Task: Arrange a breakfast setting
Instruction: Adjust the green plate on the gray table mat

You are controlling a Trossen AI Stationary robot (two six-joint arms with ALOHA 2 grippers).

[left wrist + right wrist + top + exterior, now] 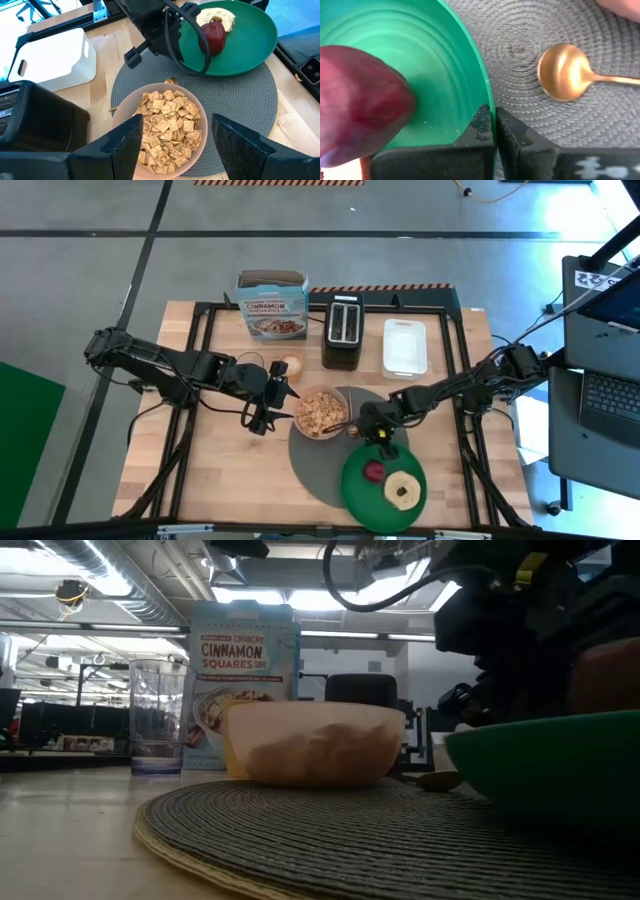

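On the grey mat, the right pincer is pinched onto the rim of the round green plate, nudging it into place.

To do this bit well I'd keep that rim pinch firm and slide the plate low and slow, since the small red apple and the tan bagel ride loose on it and the apple looks like it'd roll; also steer clear of the small gold spoon lying just beside the plate edge on the large round grey woven placemat. The left pincer hangs partly open over the translucent pinkish bowl of cereal squares, holding nothing. Count on the wooden counter: one placemat, one plate, one bowl, one apple, one bagel, one spoon, plus one cereal box, one black toaster, one white rectangular tray and one clear glass.
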